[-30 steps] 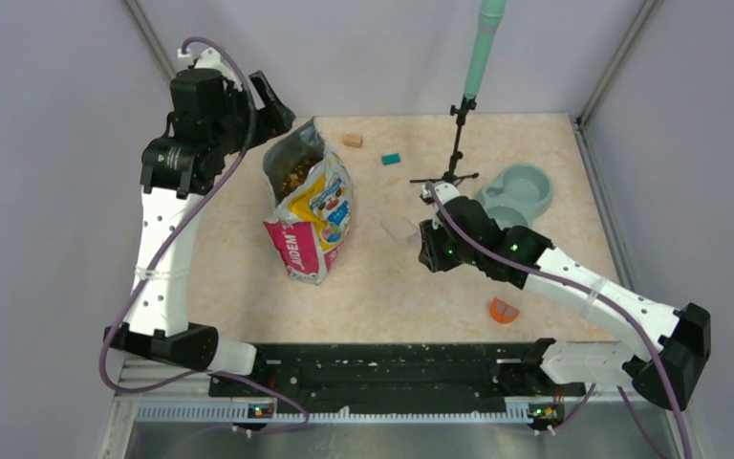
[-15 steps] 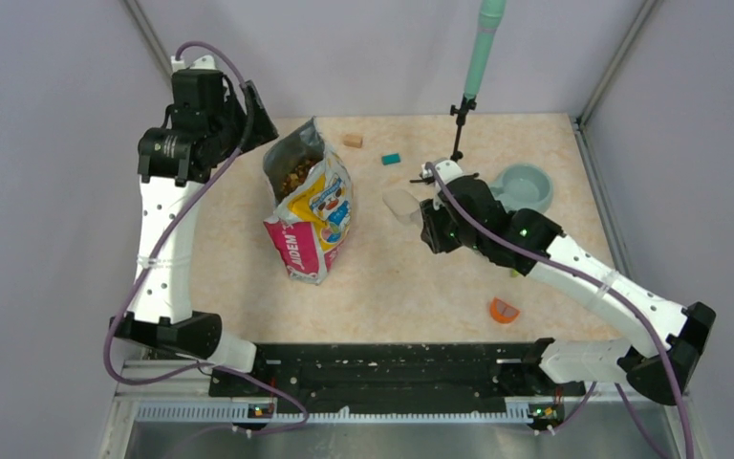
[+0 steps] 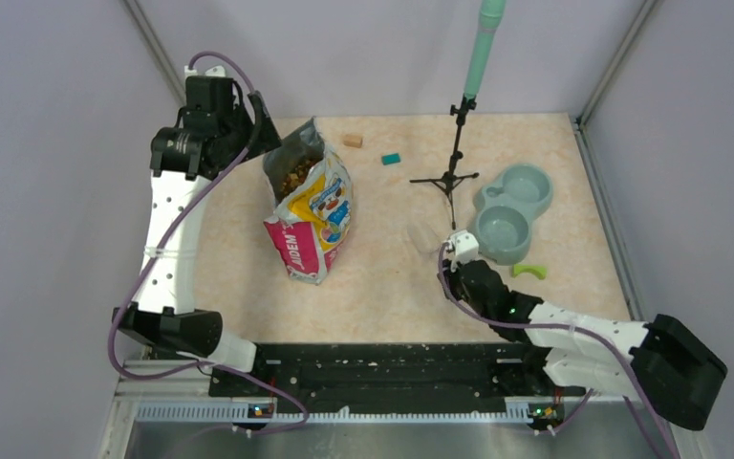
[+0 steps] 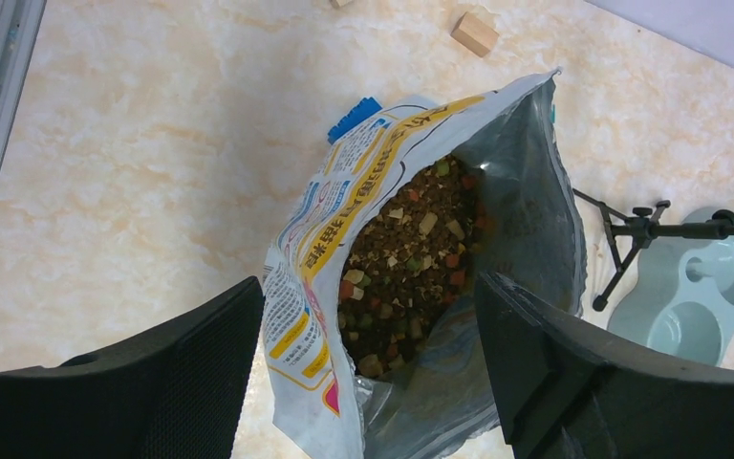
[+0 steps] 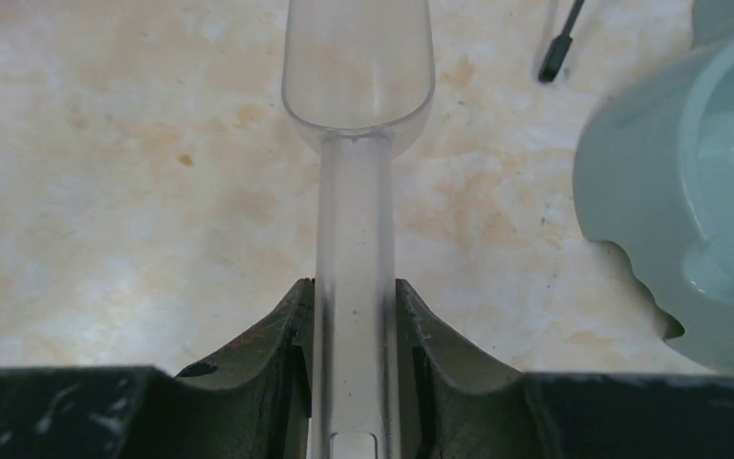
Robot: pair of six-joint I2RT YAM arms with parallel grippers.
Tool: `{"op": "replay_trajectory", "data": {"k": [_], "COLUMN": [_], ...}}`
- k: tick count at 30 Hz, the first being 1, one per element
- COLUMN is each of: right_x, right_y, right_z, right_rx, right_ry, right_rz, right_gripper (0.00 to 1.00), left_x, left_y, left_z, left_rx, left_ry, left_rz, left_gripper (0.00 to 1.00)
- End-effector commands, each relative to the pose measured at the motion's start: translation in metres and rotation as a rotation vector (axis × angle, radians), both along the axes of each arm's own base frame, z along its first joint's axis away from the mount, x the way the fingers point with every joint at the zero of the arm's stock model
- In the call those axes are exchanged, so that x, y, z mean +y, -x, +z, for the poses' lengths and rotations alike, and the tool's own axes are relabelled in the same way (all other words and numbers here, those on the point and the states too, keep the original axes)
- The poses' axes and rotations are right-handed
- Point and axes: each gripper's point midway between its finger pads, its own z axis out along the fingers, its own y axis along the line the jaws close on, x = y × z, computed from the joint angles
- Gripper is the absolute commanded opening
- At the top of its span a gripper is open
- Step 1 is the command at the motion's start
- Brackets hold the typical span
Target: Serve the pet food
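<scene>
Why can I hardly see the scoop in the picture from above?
Top external: the clear scoop is see-through and blends into the pale table, only a faint smudge. Right wrist: up close, its rim and handle show clearly between the dark fingers.

Pet food bag (image 3: 311, 215): pink panel reads "JDEM"; other print illegible.
</scene>
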Motion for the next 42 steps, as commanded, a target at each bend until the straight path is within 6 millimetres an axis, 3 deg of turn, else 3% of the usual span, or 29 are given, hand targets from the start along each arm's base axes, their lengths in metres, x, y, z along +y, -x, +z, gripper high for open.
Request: {"op": "replay_trajectory", "data": {"k": [1, 6, 12, 20, 25, 28, 33, 42], "right_x": [0.007, 0.023, 0.020, 0.032, 0.029, 0.032, 0.036, 0.035], "right_y": [-0.043, -0.045, -0.048, -0.039, -0.041, -0.041, -0.047, -0.064], "right_z": [0.057, 0.031, 0.007, -0.026, -0.036, -0.041, -0.044, -0.048], "right_rx": [-0.327, -0.266, -0.230, -0.145, -0.145, -0.141, -0.160, -0.243], "right_ry": [-0.206, -0.259, -0.274, -0.273, -0.243, -0.227, -0.204, -0.116], "right_rz": [-0.114, -0.107, -0.160, -0.100, -0.111, -0.096, -0.088, -0.098], "right_gripper": [0.00, 0.00, 0.00, 0.00, 0.09, 0.24, 0.41, 0.51], "left_x": [0.002, -0.002, -0.004, -0.004, -0.004, -0.002, -0.001, 0.000], "left_y": [-0.001, -0.001, -0.002, -0.001, -0.004, -0.004, -0.005, -0.011], "left_z": [0.023, 0.026, 0.028, 0.029, 0.027, 0.026, 0.023, 0.018], "left_rx": [-0.109, -0.121, -0.121, -0.117, -0.100, -0.095, -0.080, -0.062], "left_ry": [0.021, 0.051, 0.072, 0.081, 0.086, 0.083, 0.079, 0.088], "left_rz": [0.011, 0.011, 0.006, 0.005, 0.011, 0.018, 0.025, 0.029], "left_gripper": [0.85, 0.85, 0.84, 0.84, 0.84, 0.84, 0.84, 0.84]}}
